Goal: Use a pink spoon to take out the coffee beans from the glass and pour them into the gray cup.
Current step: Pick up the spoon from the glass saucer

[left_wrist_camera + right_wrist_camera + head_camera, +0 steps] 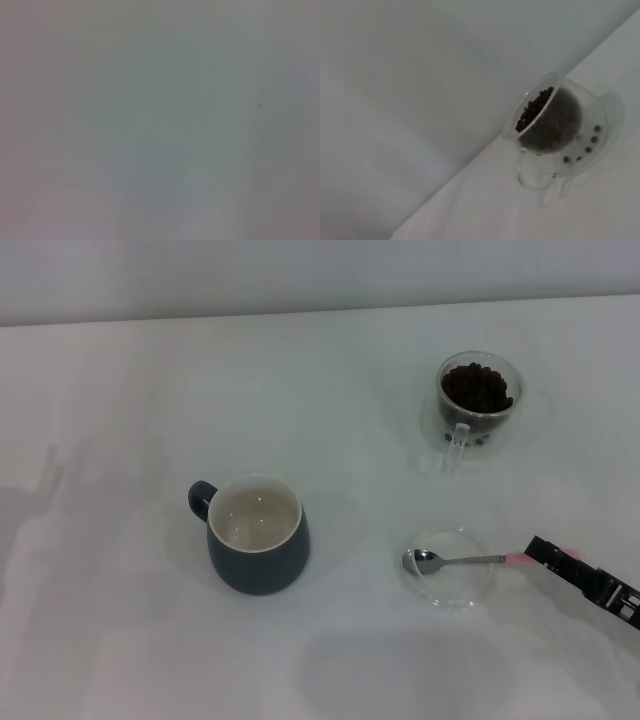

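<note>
Right gripper (548, 552): lower right of the head view, at the pink spoon's (455, 561) handle tip — whether the fingers have closed on it, cannot tell.
Spoon: bowl resting in the clear saucer (470, 592), handle over its right rim.
Gray cup (256, 535): lower centre-left, upright, bare table all round.
Glass (478, 408): upper right, well apart — coffee beans (477, 388) heaped inside.
Left gripper: not seen.

Colour-wise it's pretty muted: the surface (120, 640) is plain white with no pattern, and the gray cup (258, 546) is dark blue-gray outside with a cream-white inside. The coffee beans (477, 387) are nearly black-brown, sitting in the totally clear glass (478, 400). The pink spoon (455, 561) has a shiny silver bowl and stem with a pale pink handle, on a clear saucer (447, 585), and the right claw (556, 557) at that handle is black.
</note>
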Motion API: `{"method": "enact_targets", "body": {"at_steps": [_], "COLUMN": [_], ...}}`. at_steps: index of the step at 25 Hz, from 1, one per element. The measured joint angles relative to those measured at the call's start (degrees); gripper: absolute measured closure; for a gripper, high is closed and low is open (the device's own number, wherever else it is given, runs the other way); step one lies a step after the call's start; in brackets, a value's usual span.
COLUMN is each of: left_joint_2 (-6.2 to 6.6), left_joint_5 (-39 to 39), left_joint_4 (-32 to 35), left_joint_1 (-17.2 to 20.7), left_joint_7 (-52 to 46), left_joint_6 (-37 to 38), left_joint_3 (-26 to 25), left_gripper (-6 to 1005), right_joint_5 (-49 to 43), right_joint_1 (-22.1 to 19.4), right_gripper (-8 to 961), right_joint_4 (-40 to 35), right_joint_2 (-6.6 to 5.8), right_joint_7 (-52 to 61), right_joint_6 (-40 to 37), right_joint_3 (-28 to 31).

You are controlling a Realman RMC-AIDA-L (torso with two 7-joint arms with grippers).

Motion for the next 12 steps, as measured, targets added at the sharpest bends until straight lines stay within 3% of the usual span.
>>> {"method": "enact_targets", "body": {"at_steps": [12], "left_joint_2": [0.0], "left_joint_5": [-0.13], "left_joint_4": [0.32], "left_joint_1": [0.04], "left_joint_7": [0.0], "left_joint_6": [0.0], "left_joint_3": [0.0], "left_gripper": [165], "right_joint_5": [-0.19], "right_joint_1": [0.07], "right_gripper": [445], "right_joint_4": [-0.12], "right_joint_2": [0.04], "right_joint_7": [0.23], "right_joint_6": [-0.48], "right_joint_3": [-0.37]}}
